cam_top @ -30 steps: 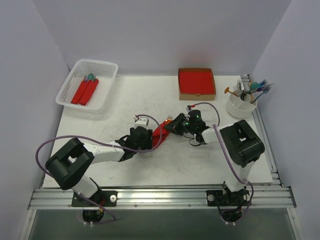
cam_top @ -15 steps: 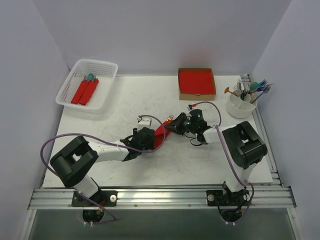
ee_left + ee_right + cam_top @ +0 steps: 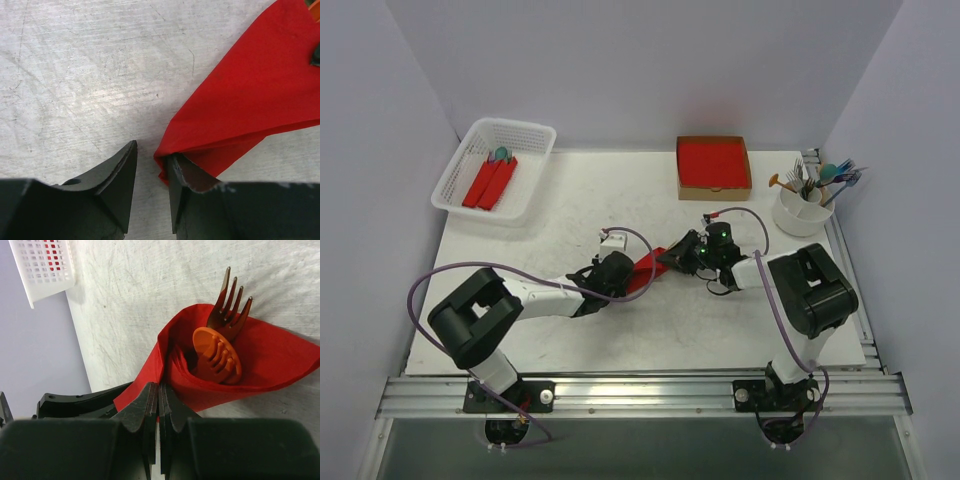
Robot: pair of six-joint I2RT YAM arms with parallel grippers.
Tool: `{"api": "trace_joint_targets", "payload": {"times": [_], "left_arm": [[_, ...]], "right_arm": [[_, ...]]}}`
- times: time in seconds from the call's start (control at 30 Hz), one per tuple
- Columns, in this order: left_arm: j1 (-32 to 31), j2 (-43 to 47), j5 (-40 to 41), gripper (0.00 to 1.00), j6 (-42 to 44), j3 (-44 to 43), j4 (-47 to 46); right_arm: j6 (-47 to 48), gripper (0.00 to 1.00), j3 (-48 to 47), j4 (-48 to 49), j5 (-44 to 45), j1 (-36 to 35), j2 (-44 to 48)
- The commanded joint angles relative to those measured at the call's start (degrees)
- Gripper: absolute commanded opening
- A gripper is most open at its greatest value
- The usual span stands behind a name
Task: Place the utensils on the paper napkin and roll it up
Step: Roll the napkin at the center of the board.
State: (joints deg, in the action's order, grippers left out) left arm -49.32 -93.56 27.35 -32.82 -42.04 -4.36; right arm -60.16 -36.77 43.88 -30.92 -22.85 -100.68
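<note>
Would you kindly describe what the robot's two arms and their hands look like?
The left arm and right arm have white links joined by bulky black joint housings. A purple cable runs along each. The left hand and right hand have matte black, wedge-shaped fingers with pale scuffed edges. Small green lights glow on the right wrist.

white table (image 3: 580, 200) bears basket (image 3: 525, 170), box (image 3: 713, 192), cup (image 3: 800, 219), red napkin (image 3: 645, 266).
</note>
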Motion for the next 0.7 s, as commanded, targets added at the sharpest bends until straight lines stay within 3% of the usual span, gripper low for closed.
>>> {"api": "trace_joint_targets", "payload": {"times": [0.0, 0.67], "left_arm": [[-0.2, -0.6, 1.5, 0.38, 0.7, -1.0, 3.7], [-3.4, 1.1, 4.8, 0.48, 0.7, -4.5, 9.0]], "right_arm": [[1.4, 0.0, 0.6, 0.5, -0.5, 0.4, 1.9], [4.5, 0.0, 0.5, -7.7, 4.1, -1.1, 9.1]]}}
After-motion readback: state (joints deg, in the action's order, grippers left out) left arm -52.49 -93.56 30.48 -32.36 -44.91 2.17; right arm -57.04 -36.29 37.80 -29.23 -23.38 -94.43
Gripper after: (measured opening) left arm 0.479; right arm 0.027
